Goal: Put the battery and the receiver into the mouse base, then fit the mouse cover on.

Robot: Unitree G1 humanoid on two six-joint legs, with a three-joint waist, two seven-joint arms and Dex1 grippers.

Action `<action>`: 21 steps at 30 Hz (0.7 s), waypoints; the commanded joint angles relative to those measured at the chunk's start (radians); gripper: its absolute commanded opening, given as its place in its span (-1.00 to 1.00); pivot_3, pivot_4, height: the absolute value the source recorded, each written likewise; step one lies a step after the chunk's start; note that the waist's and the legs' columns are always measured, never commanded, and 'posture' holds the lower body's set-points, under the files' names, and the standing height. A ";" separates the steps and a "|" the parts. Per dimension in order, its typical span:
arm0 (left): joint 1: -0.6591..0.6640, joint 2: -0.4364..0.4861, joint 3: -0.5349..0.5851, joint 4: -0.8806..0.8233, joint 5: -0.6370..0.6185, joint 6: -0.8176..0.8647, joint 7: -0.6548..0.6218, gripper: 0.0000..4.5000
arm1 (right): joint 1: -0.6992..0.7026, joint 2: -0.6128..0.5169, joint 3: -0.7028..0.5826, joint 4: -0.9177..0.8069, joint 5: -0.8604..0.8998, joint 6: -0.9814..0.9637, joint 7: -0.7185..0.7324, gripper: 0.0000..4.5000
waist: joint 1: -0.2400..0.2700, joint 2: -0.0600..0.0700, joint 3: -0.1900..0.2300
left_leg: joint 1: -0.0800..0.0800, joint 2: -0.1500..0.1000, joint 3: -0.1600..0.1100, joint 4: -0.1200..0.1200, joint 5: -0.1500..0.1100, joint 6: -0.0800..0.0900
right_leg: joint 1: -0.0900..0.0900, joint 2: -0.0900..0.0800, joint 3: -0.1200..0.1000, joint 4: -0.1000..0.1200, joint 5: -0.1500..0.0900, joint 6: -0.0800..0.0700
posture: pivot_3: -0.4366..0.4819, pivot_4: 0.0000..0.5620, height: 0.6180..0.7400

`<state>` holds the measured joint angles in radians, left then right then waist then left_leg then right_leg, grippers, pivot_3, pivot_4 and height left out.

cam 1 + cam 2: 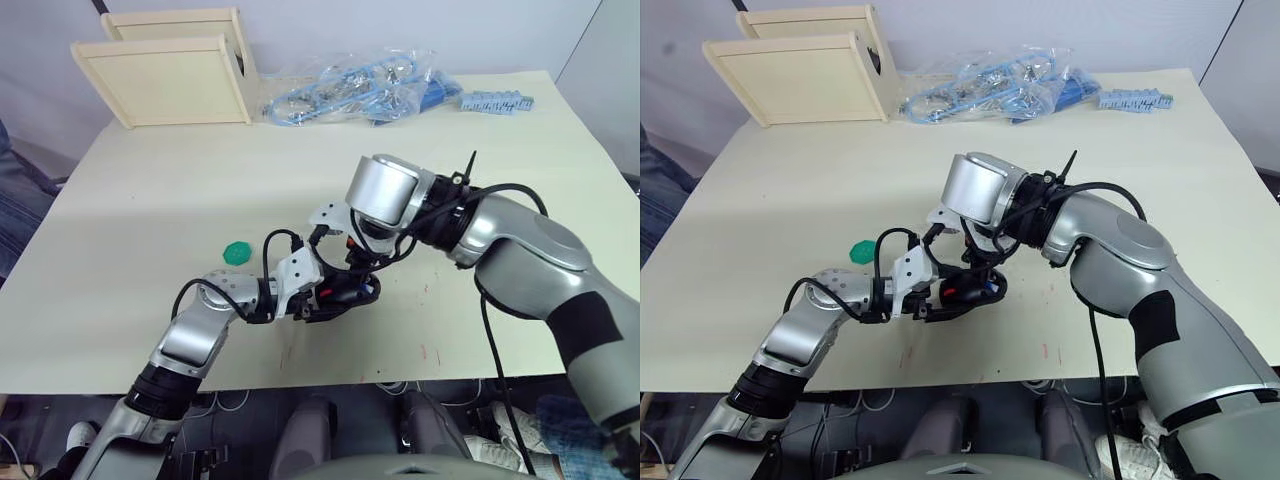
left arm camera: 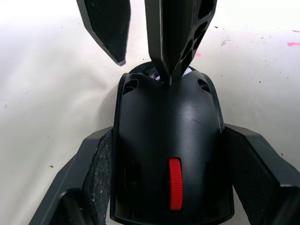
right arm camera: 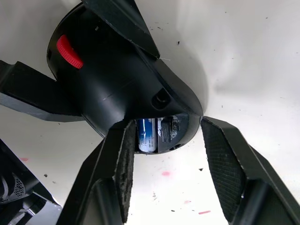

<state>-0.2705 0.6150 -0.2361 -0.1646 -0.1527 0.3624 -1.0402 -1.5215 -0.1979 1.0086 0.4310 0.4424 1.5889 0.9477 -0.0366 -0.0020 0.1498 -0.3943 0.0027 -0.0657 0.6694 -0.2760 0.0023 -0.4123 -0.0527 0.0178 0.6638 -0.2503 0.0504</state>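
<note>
now the left gripper (image 2: 164,187) pinching the mouse base (image 2: 171,154) on the table (image 1: 150,200), battery (image 3: 146,135) inside its open end, right gripper (image 3: 166,168) fingers spread there, green disc (image 1: 237,252) nearby

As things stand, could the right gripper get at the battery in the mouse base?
Probably yes, as the cover is off. The battery shows through just a gap at the rear of the mouse base, with its own shell lying over the rest. The right gripper hangs open right at that gap.

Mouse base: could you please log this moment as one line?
left end effector grips mouse base | right end effector open over rear | battery seated inside
</note>
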 commanded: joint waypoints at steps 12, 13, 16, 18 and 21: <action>-0.003 0.006 -0.035 0.008 0.005 0.031 -0.017 0.32 | 0.023 -0.190 -0.152 -0.241 0.089 0.017 -0.017 0.05 | -0.001 0.000 0.000 | 0.000 0.000 0.000 0.000 0.000 0.000 | 0.000 0.000 0.000 0.000 0.000 0.000 | -0.05 -0.47 1.00; -0.004 0.007 -0.033 0.008 0.004 0.032 -0.018 0.32 | 0.045 -0.208 -0.183 -0.270 0.081 -0.003 -0.030 0.05 | 0.000 0.000 0.000 | 0.000 0.000 0.000 0.000 0.000 0.000 | 0.000 0.000 0.000 0.000 0.000 0.000 | -0.05 -0.47 1.00; -0.009 0.009 -0.030 0.008 0.002 0.035 -0.021 0.32 | 0.114 -0.270 -0.245 -0.364 0.075 -0.039 -0.054 0.05 | 0.002 0.000 0.000 | -0.001 0.000 -0.001 0.000 0.000 0.000 | 0.000 0.000 -0.001 0.000 0.000 0.000 | -0.05 -0.47 1.00; -0.014 0.013 -0.026 0.012 -0.001 0.036 -0.025 0.32 | 0.212 -0.317 -0.334 -0.464 0.081 -0.091 -0.075 0.05 | 0.005 -0.001 0.000 | -0.002 0.000 0.000 0.000 0.000 0.000 | 0.000 0.000 -0.002 -0.001 0.000 0.000 | -0.05 -0.47 1.00; -0.019 0.018 -0.021 0.018 -0.004 0.035 -0.029 0.32 | 0.361 -0.363 -0.459 -0.596 0.074 -0.187 -0.119 0.05 | 0.003 -0.001 0.000 | -0.003 0.000 0.000 0.000 0.000 0.000 | 0.000 0.000 -0.002 -0.001 0.000 0.000 | -0.05 -0.47 1.00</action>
<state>-0.2980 0.6226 -0.2361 -0.1594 -0.1606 0.3877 -1.0578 -1.1736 -0.5509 0.6227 -0.0846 0.5167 1.4583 0.8474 -0.0339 -0.0028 0.1503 -0.3968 0.0029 -0.0652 0.6697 -0.2760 0.0024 -0.4127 -0.0528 0.0164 0.6627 -0.2503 0.0506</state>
